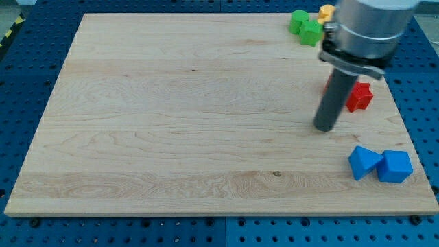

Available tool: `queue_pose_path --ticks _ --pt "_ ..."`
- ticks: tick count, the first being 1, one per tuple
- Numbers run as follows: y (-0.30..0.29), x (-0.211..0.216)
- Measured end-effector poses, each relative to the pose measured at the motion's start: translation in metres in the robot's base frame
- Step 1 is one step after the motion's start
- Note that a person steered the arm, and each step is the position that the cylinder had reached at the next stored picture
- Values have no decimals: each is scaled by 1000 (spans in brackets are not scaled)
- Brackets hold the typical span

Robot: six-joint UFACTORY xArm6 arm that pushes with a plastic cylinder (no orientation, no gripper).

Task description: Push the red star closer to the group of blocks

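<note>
The red star (359, 97) lies near the board's right edge, partly hidden behind the rod. My tip (324, 128) rests on the board just left of and below the star. Two green blocks (305, 27) sit at the view's top right, with a yellow block (326, 12) beside them, partly hidden by the arm. Two blue blocks (379, 165) lie together at the bottom right, below the star.
The wooden board (171, 116) fills most of the view and sits on a blue perforated table (418, 82). The arm's grey body (367, 27) covers the board's top right corner.
</note>
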State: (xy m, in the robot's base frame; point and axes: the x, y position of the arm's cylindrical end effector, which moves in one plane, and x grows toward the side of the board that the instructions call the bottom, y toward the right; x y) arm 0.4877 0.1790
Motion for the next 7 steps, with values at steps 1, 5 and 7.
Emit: queue_pose_path --ticks 1,5,7 --pt "35 -1" --pt "51 -46" --pt "50 -81"
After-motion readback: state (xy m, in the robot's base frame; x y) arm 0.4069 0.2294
